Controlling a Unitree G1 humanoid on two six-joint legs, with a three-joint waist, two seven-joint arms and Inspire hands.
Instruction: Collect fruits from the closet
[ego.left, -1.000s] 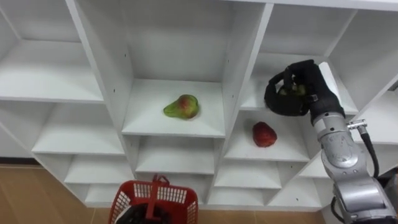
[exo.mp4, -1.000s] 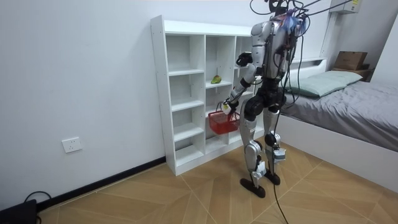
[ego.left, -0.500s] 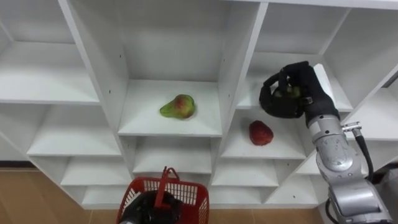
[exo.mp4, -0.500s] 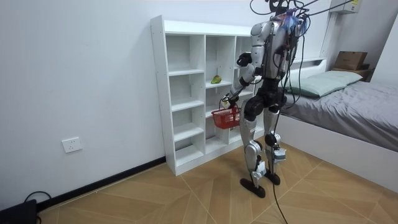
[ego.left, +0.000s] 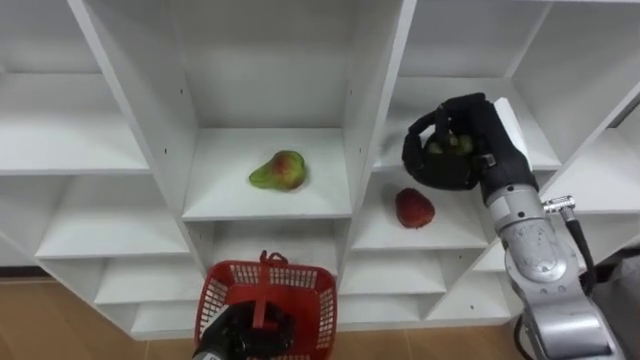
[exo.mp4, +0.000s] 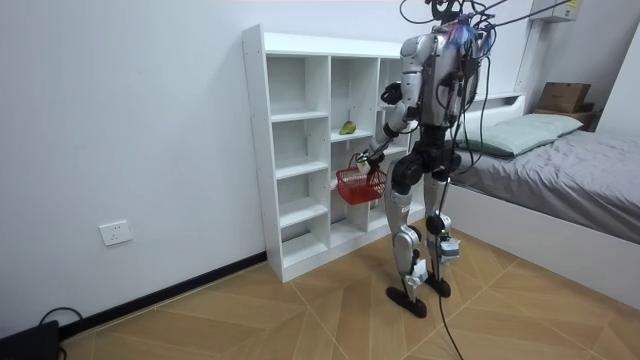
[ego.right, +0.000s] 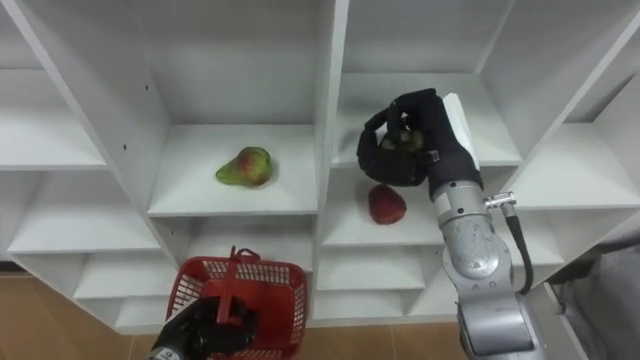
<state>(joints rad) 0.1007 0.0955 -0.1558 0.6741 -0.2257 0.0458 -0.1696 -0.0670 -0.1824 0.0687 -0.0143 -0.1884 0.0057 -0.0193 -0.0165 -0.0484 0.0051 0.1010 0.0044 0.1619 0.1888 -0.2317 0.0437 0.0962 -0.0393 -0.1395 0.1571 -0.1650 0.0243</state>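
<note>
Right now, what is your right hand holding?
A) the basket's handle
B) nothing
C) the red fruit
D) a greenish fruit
D: the right hand is curled round a greenish fruit in front of the closet. The red fruit lies on the shelf below it, and the left hand grips the handle of the red basket.

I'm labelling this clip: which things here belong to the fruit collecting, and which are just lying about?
Job: closet, pear, red fruit, green fruit gripped by right hand, red basket held by left hand.
Lying about: bed, cardboard box, wall socket.
</note>
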